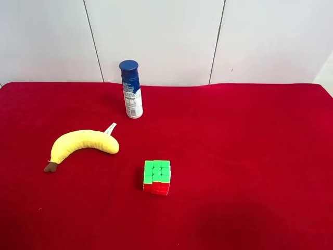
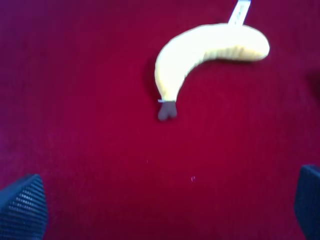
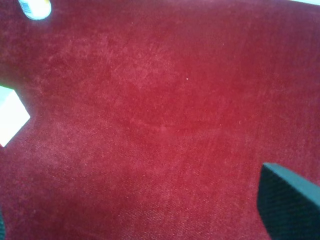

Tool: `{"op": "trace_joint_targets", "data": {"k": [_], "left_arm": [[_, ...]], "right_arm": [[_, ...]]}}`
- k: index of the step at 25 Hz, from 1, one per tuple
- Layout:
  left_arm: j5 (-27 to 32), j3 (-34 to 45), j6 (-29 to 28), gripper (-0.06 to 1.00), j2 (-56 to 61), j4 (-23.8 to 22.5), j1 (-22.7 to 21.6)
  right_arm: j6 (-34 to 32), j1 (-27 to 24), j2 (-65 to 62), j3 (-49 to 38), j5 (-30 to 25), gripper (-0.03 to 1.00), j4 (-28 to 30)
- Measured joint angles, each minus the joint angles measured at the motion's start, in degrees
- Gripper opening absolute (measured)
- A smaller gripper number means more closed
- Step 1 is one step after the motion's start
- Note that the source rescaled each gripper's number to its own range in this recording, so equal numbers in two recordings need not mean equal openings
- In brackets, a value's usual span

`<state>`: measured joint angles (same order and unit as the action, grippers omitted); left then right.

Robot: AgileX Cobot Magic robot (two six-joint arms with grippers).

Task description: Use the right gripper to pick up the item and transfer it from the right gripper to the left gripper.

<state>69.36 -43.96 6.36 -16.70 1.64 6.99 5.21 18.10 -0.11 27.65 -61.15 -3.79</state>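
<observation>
The plush banana [image 1: 83,143] lies flat on the red cloth [image 1: 244,156] at the left of the exterior high view, brown stem toward the near left, with the puzzle cube [image 1: 157,177] to its right and nearer, and the blue-capped bottle [image 1: 131,89] upright farther back. The left gripper [image 2: 165,210] hangs above the cloth with its fingers spread wide and empty, the banana just beyond them. Of the right gripper only one fingertip [image 3: 290,205] shows over bare cloth, but it is wide open.
</observation>
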Motion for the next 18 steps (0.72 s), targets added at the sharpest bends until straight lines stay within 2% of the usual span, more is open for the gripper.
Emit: {"op": "trace_joint_targets", "data": {"k": [9,13,16,18], "left_arm": [[-2.02,9.75,-0.04,1.00,16.05,1.07,0.00],[-3.85,12.65,-0.04,1.00,16.94,3.01,0.00],[-7.61,13.91,-0.04,1.00,17.03,3.05,0.00],[-7.99,14.61,-0.19,1.00,17.03,2.68,0.00]], "right_arm": [[0.00,0.00,0.00,0.00,0.00,1.00,0.00],[0.00,0.00,0.00,0.00,0.00,1.00,0.00],[0.00,0.00,0.00,0.00,0.00,1.00,0.00],[0.00,0.00,0.00,0.00,0.00,1.00,0.00]]}}
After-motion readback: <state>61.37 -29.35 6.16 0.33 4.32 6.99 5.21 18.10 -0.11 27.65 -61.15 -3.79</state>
